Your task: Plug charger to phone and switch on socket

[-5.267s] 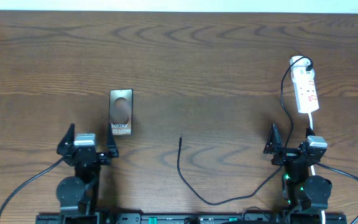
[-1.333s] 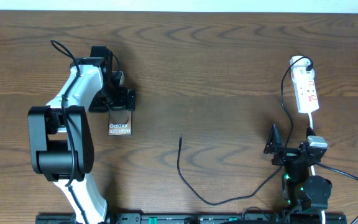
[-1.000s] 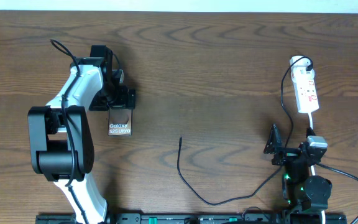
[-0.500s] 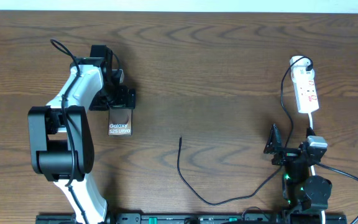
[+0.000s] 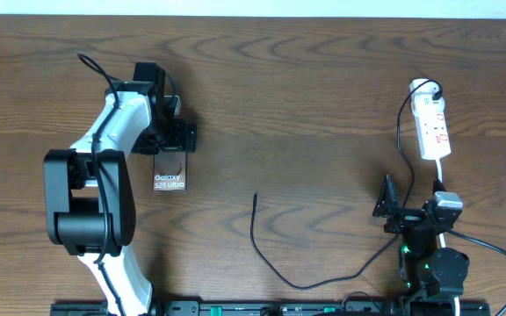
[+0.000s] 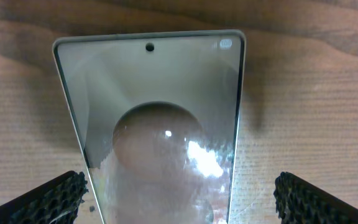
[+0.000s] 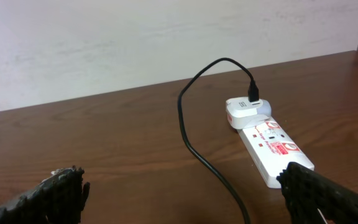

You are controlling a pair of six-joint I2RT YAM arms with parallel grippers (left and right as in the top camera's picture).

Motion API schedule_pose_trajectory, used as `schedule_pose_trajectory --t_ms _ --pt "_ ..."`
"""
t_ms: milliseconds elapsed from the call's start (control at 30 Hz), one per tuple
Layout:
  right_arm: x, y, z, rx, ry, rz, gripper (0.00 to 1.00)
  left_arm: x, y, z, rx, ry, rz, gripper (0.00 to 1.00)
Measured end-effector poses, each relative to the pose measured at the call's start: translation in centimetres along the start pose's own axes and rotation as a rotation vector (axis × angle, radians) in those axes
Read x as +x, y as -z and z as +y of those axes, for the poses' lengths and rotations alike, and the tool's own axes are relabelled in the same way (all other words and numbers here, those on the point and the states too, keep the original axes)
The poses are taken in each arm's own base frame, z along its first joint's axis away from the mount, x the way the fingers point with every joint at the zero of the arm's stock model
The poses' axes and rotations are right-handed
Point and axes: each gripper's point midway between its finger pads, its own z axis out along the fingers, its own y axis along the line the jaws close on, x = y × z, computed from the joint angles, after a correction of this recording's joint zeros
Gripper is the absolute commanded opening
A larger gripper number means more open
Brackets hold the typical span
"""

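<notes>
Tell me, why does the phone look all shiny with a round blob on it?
Left wrist view: the phone has a glossy face, so it seems to mirror something round and brownish, with a bright glare spot; its near end looks blurry. Overhead view: the white lettering reads clearly, with no strong glare.

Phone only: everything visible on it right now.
The phone is a flat, glossy bronze slab with a thin pale frame, white "Galaxy S25 Ultra" lettering at its near end, a pale oval patch, and a dark dot by one short edge. It lies flat on the wooden table, long axis pointing away from the robot. The open left tool straddles its far half, not clamping it.
</notes>
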Motion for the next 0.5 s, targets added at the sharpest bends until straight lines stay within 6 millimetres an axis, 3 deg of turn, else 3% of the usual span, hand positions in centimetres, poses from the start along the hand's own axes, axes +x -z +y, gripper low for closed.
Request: schedule_pose_trajectory --t_ms 500 --pt "0.0 0.0 0.0 0.000 0.000 0.000 0.99 1.2 -1.4 1.3 -0.069 0.037 0.018 0.99"
